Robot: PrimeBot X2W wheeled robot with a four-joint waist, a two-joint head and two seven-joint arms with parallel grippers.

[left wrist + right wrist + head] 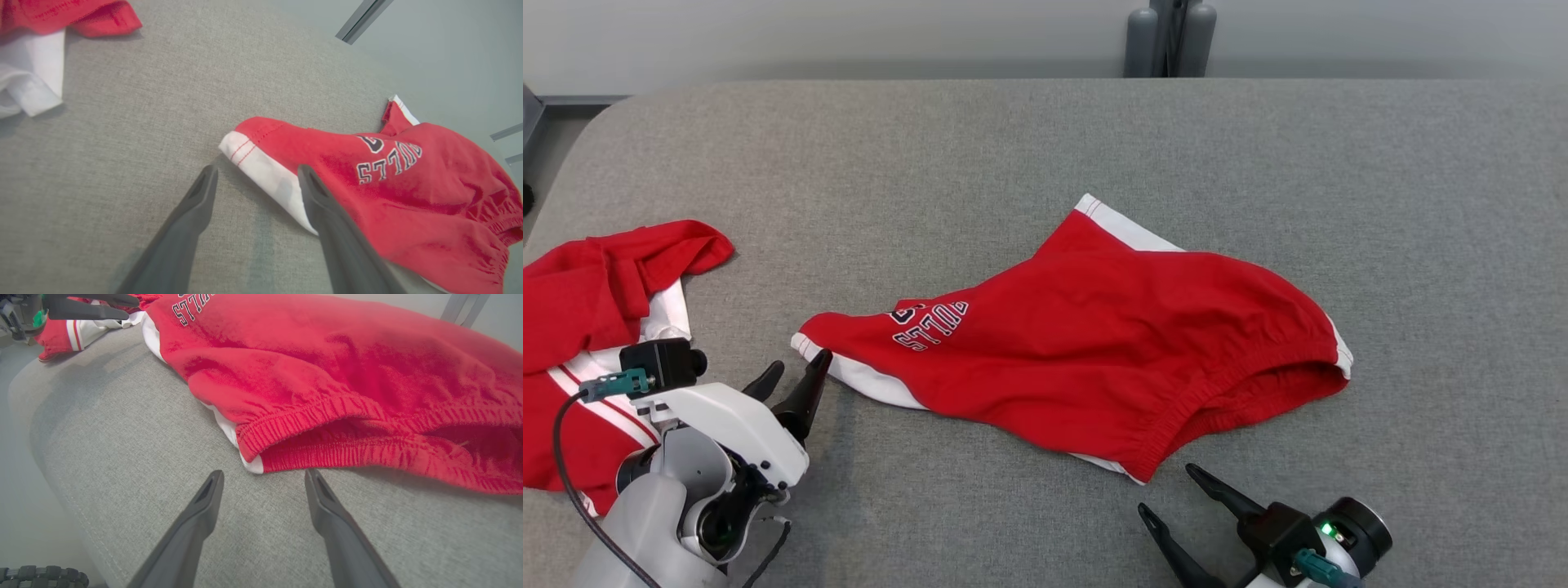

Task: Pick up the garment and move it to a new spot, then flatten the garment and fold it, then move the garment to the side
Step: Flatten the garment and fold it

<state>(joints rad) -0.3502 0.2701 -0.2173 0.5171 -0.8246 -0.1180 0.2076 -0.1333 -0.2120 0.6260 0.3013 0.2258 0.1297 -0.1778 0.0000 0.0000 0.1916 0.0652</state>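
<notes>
Shorts of red fabric with white side panels and dark lettering (1094, 343) lay rumpled near the middle of the grey cloth-covered table (1013, 147), well apart from a second red-and-white garment (588, 302) at its left edge. The left gripper (799, 363) stood spread wide and empty, one fingertip right against the white leg hem. The right gripper (1168, 488), equally wide and empty, sat just short of the elastic waistband.

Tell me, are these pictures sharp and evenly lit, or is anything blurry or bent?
Head view: soft, even light, all sharp, only a faint shadow under the red shorts. Left wrist view: wide-angle bend, slight blur on the shorts' near edge. Right wrist view: the grey table curves at its edge; the shorts' ribbing crisp, no glare.
</notes>
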